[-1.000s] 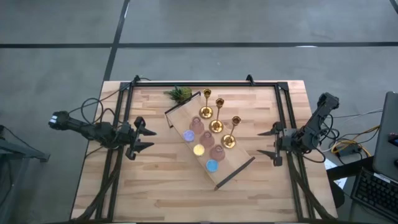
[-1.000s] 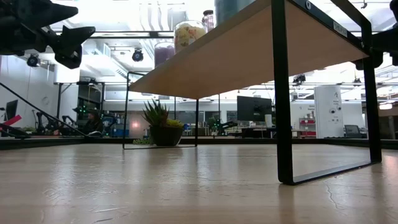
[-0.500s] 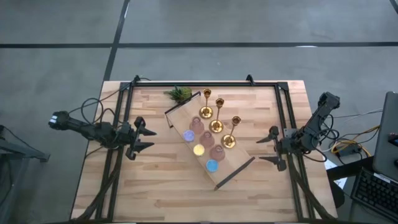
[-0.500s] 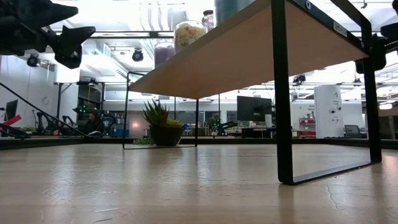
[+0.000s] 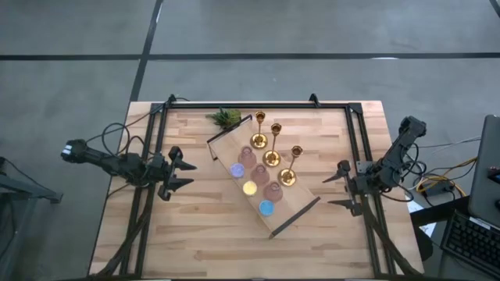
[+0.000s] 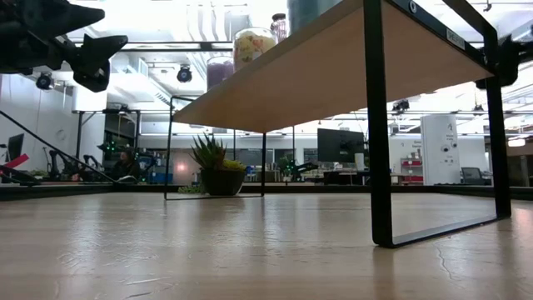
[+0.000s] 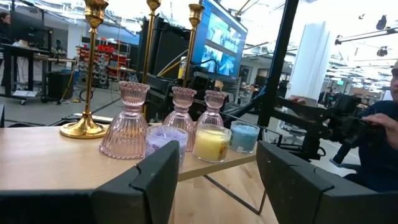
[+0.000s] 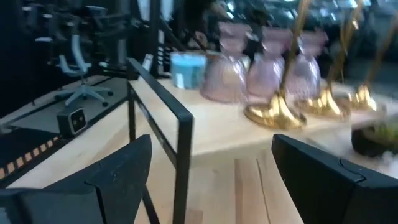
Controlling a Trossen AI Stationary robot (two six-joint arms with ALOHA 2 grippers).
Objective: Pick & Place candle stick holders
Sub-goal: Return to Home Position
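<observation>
Gold candlesticks (image 7: pixel 83 129), ribbed pink cups (image 7: pixel 124 134) — yellow candle (image 7: pixel 211 143), blue candle (image 7: pixel 244 137).

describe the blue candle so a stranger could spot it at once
A wooden shelf stands slantwise on the table. Along one edge sit a purple candle, a yellow candle and a blue candle. The blue one is at the end farthest from the plant.

Right wrist view: blurred throughout. The gold candlesticks (image 8: pixel 273 115) are cut off by the frame edge partway up their stems, and the pink glass cups (image 8: pixel 268 71) show no detail. Low view: the shelf (image 6: pixel 333 75) board hides most of what stands on it.
</observation>
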